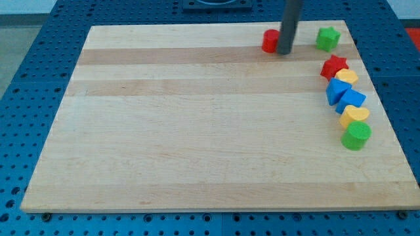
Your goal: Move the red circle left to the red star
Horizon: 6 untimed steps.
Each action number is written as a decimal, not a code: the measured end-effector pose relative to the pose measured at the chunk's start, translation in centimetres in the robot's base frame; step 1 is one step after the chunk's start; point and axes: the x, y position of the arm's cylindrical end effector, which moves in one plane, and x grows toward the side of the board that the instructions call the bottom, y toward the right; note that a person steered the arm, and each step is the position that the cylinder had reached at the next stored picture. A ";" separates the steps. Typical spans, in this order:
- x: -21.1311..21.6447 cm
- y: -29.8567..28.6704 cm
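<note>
My tip point(285, 51), the lower end of a straight dark rod with no fingers to open or close, sits touching the view's right side of the small red plastic circle point(270, 40), which lies near the top edge of the pale wooden board point(197, 131). The red plastic star point(333, 67) lies well apart from that circle, toward the view's right and a little lower, heading a column of blocks. Judging from this, the circle has not yet reached its place just left of the star, so most of the push remains.
</note>
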 end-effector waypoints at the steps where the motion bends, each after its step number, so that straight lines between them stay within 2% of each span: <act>1: 0.2 1.0; 2: -0.9 3.3; 3: -3.9 3.5; 4: -4.6 -2.0; 5: 1.2 -10.6; 6: 4.7 -14.5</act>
